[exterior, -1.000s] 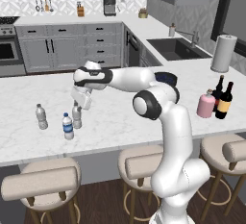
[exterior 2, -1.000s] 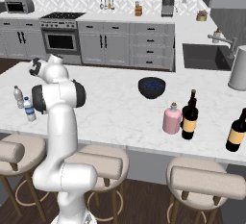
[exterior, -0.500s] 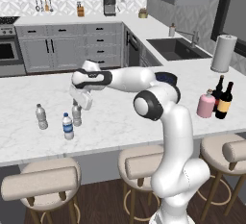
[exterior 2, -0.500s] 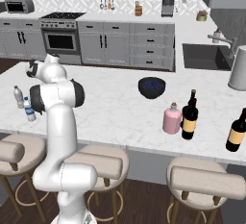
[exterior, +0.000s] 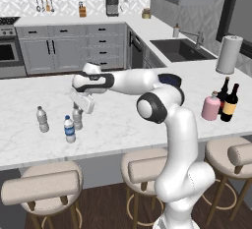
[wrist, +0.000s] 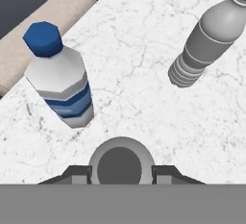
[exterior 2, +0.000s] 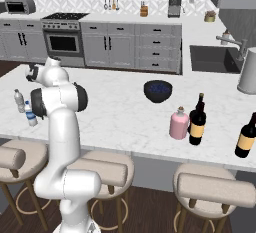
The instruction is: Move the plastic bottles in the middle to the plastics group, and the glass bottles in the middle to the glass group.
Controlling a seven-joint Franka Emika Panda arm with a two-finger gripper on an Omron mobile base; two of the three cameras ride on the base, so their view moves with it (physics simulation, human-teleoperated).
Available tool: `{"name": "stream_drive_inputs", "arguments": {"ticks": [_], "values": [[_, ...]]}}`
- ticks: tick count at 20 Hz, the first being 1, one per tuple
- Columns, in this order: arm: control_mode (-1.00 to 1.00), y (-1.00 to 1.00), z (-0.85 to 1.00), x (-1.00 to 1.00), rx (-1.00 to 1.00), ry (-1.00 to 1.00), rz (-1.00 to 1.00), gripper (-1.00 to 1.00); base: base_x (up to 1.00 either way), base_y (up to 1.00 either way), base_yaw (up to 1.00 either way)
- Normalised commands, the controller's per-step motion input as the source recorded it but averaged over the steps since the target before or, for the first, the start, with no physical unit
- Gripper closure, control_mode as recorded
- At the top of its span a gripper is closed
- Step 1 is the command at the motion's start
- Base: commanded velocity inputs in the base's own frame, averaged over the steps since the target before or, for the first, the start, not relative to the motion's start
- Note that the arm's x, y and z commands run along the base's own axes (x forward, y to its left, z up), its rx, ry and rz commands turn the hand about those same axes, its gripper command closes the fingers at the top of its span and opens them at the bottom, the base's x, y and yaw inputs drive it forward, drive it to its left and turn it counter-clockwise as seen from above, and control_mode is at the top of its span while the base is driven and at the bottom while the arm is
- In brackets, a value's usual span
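- Right now my jaws [wrist: 121, 170] are clamped on the clear greyish bottle [exterior: 78, 117], one dark finger [wrist: 77, 174] on each side of its dark grey cap, the bottle standing upright on the tabletop [exterior: 113, 125].
- Just beside it stands the blue-labelled bottle [exterior: 69, 128], and another clear bottle [exterior: 43, 119] stands near.
- Well apart, at the tabletop's other end, the pink bottle [exterior: 210, 106] stands next to two dark wine bottles [exterior: 229, 103].
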Motion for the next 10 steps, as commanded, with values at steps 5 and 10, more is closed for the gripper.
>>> {"name": "stream_drive_inputs", "arguments": {"ticks": [5, 10], "values": [[-1.0, 0.03, 0.0, 0.0, 0.0, 0.0, 0.02, 1.0, 0.0, 0.0, 0.0], [-1.0, 0.0, 0.0, 0.0, 0.0, 0.0, 0.0, -1.0, 0.0, 0.0, 0.0]]}}
